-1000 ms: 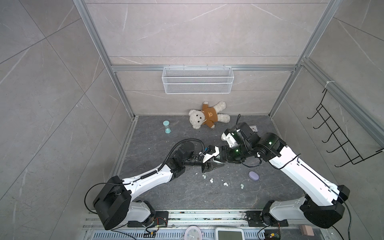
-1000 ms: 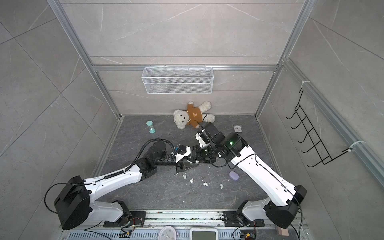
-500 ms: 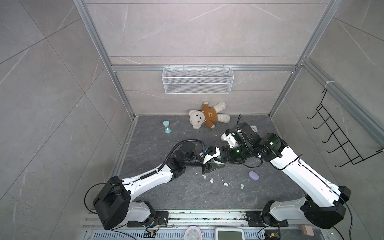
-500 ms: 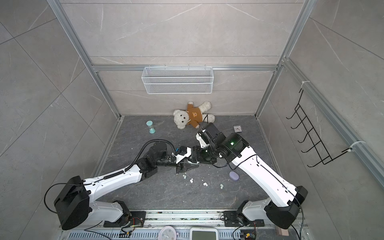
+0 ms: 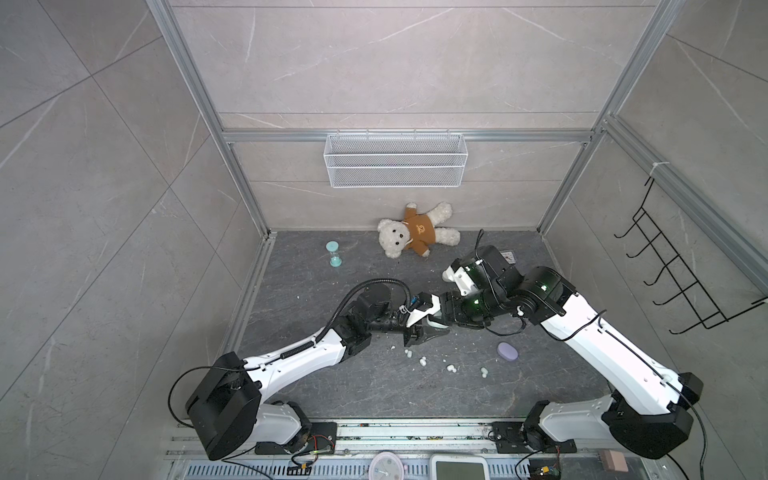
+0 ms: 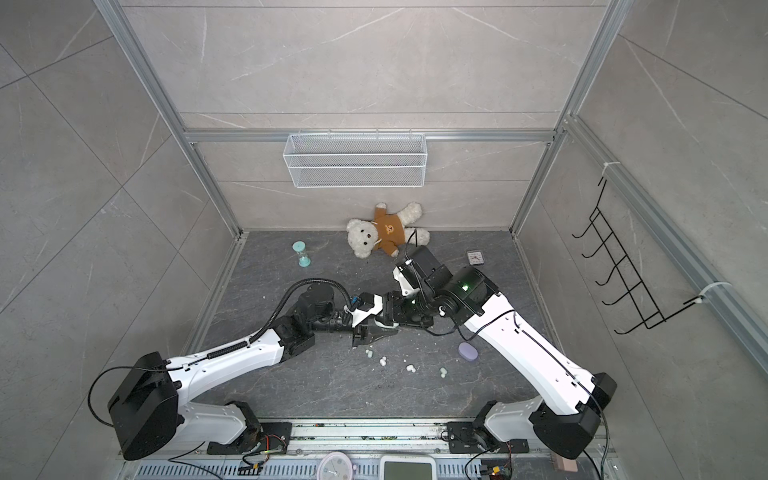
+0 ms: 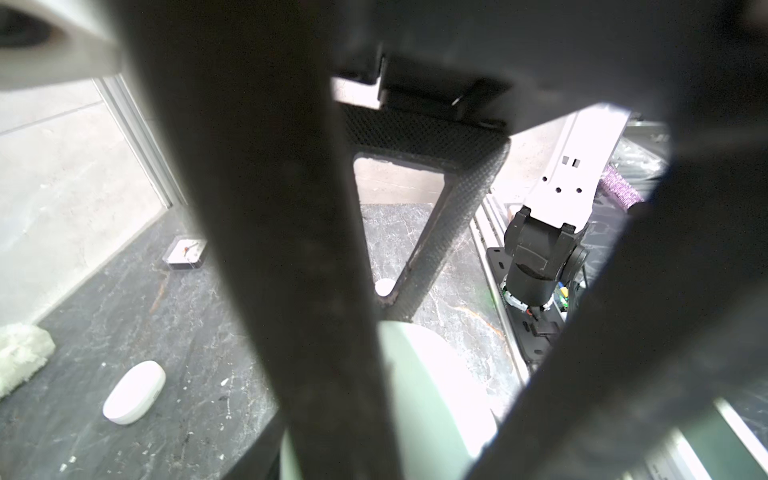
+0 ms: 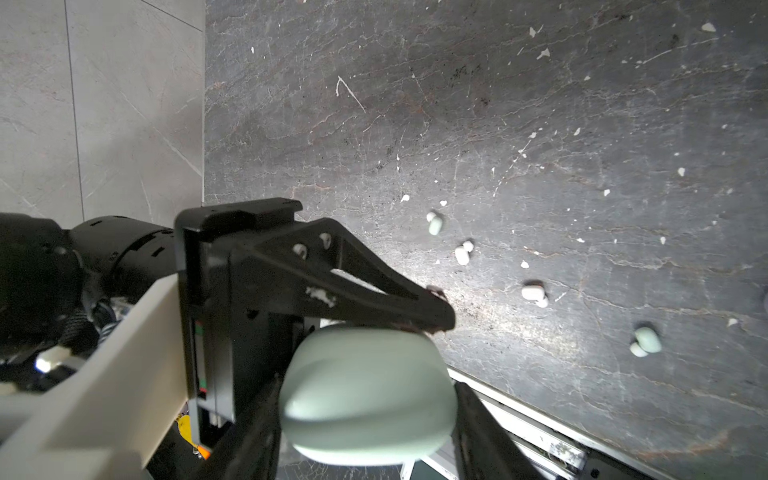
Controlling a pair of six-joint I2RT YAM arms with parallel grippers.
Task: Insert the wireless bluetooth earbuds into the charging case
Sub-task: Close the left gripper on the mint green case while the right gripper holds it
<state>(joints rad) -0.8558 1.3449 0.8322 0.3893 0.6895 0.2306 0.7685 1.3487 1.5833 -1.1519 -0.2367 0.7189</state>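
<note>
**Mint case clamped, no buds seated yet**

Progress: early. Four earbuds (image 8: 533,293) lie loose on the dark floor (image 5: 332,395), and no bud can be seen in any case.

Farthest left of the lilac case (image 5: 507,351): left gripper (image 5: 417,335), tips up against the mint charging case (image 8: 365,395). The right wrist view shows one of its fingers (image 8: 270,274) lying along the case's upper edge. The second finger is hidden, so I cannot tell whether the jaws are spread or nipping the lid. Likely step: prising the lid up.

A bit closer to the lilac case: right gripper (image 5: 436,326), jaws pressed on the mint case's two sides, holding it clear of the floor. Seam visible, no gap, so it reads as closed. Contents unseen.

Closer again, a loose row on the floor: outer mint bud (image 8: 434,224), two white buds (image 8: 462,253), then inner mint bud (image 8: 646,340), the one nearest the lilac case. All lie apart from each other and from both cases. No lilac buds seen.

Lilac case itself: shut, flat on the floor, untouched, contents hidden.

Left wrist view also shows a pale case (image 7: 134,392), shut, on the floor — cannot place it against the lilac case.

Left to do: open the lid, pick the buds, seat them. That is nearly everything.
</note>
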